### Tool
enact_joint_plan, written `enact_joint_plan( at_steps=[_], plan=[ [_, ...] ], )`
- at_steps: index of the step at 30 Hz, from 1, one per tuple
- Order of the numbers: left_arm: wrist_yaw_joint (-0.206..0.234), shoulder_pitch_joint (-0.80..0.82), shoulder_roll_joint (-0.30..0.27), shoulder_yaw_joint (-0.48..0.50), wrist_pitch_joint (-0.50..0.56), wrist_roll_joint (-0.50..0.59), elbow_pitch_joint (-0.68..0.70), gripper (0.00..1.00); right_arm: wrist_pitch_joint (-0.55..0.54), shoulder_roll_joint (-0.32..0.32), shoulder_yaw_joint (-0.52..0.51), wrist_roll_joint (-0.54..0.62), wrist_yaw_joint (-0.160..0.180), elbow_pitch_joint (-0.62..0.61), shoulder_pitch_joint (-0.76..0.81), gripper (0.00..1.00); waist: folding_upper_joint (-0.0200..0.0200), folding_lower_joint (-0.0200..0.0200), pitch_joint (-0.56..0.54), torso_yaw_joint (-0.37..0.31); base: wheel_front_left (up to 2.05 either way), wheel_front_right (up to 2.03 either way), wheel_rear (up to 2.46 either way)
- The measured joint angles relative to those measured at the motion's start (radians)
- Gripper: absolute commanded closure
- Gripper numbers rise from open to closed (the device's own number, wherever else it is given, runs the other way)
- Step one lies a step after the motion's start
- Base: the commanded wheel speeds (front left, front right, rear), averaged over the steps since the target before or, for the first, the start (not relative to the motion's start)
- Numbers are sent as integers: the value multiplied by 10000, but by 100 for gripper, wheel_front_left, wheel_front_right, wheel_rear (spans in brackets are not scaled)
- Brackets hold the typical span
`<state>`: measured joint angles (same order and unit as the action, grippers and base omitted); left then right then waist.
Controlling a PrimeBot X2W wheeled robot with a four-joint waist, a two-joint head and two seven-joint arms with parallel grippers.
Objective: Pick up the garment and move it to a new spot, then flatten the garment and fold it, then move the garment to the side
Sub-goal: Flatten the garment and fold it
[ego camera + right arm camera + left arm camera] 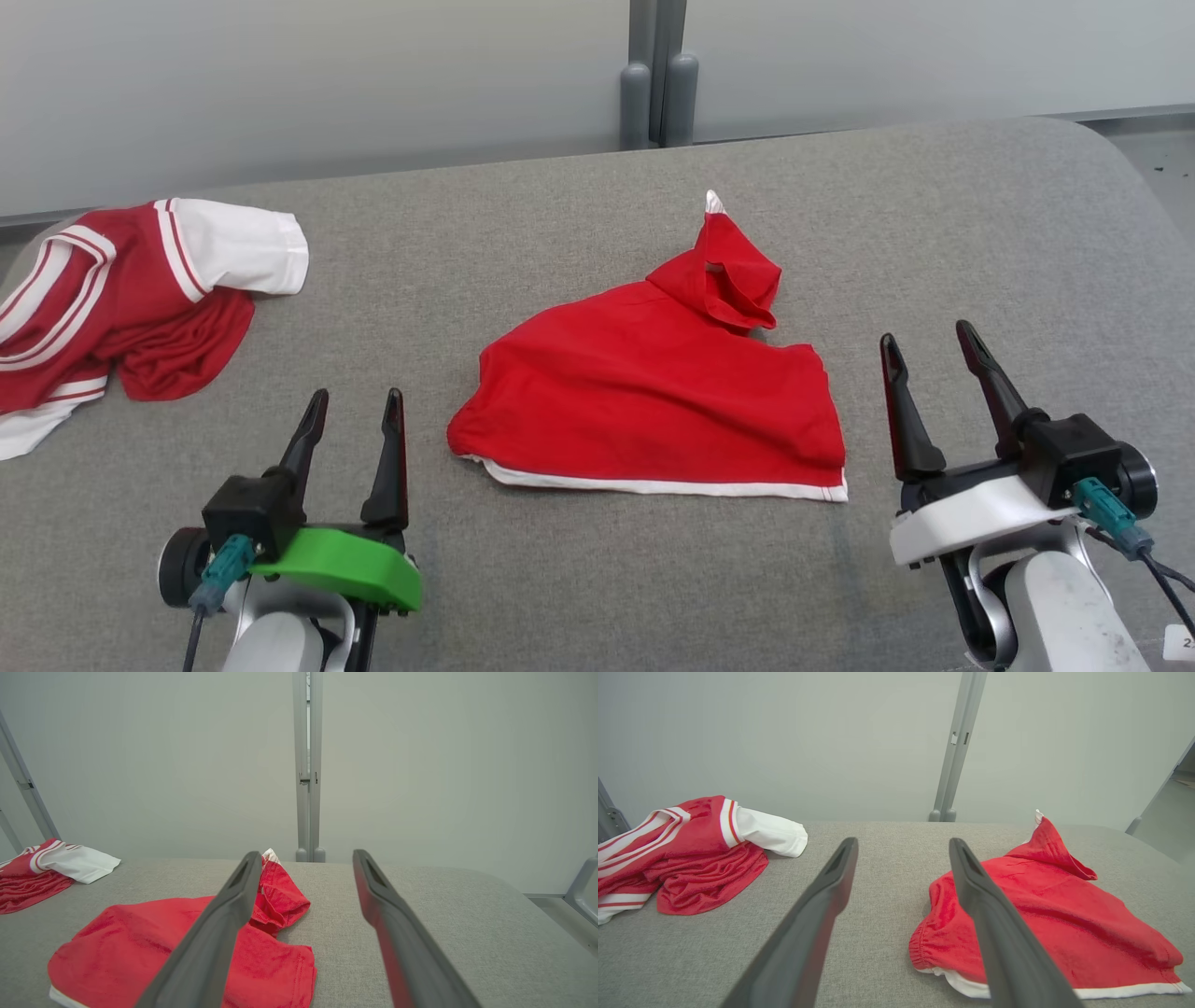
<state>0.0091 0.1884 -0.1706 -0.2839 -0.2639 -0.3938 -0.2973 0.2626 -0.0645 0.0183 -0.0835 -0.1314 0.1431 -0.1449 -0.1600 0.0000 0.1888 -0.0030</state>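
Red garment [653, 392] lies rumpled mid-way across the tabletop [597, 579]. My left gripper [358, 393] and right gripper [924, 331] flank it, fingers spread wide, holding nothing. I note a red-and-white jersey [121, 299] heaped well to the garment's left.

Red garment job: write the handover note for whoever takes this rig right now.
Left pincer: open, empty, to the left of the red garment, not touching it.
Right pincer: open, empty, to its right, also clear.
Red garment: mid-table, partly spread, white-trimmed hem nearest, far end bunched up.
Red-and-white garment: crumpled at the far left, apart.
Done: no fold or flattening evident.
Left: grasp, relocate, flatten, fold, move aside.
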Motion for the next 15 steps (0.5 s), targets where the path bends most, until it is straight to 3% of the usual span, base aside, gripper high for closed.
enact_joint_plan(
  at_steps=[15],
  plan=[
    [46,-1823,491,934,-2,591,1310,0,0,142,268,-182,0,-169,794,0,0,0,-426,33,0,0,0]
  ],
)
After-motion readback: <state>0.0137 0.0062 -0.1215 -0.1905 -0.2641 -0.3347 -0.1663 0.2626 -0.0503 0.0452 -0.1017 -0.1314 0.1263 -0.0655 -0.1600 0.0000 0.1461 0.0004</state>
